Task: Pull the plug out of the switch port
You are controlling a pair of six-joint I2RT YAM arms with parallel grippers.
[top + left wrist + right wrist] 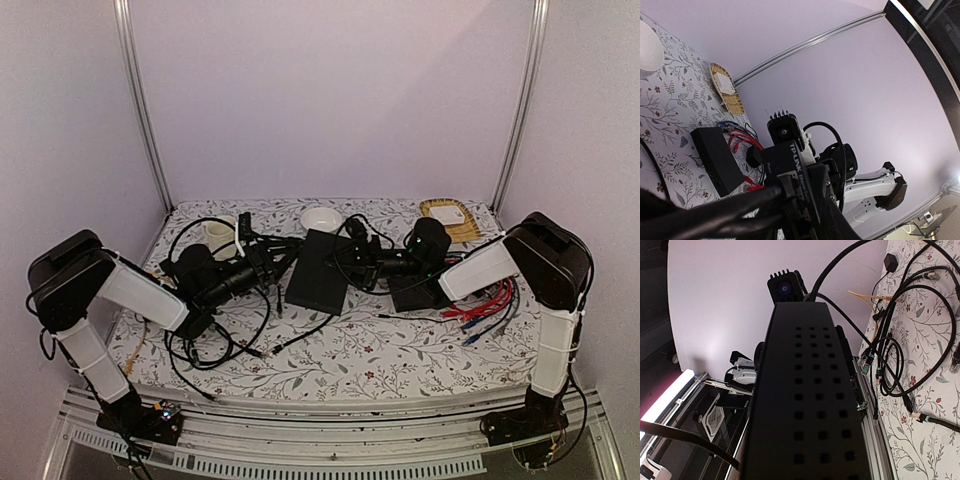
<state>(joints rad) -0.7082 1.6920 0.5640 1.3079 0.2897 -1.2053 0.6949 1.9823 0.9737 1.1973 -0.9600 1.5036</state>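
The flower-printed cloth counter [400, 360] has free room along its near edge. The white-and-black left arm [140, 290] and right arm [480, 270] both reach inward to the middle. The flat matte-black switch [318, 272] is there, between the left end effector [268, 258] and the right end effector [362, 262]. For both I cannot tell if the fingers are closed, because the switch and cables hide them. A shorter black box [412, 295] lies under the right arm, and a tangle of black cables [215, 340] lies on the left.

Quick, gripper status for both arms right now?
Left gripper: cannot tell, view too blurred.
Right gripper: apparently closed on the flat matte-black switch, grip itself hidden.
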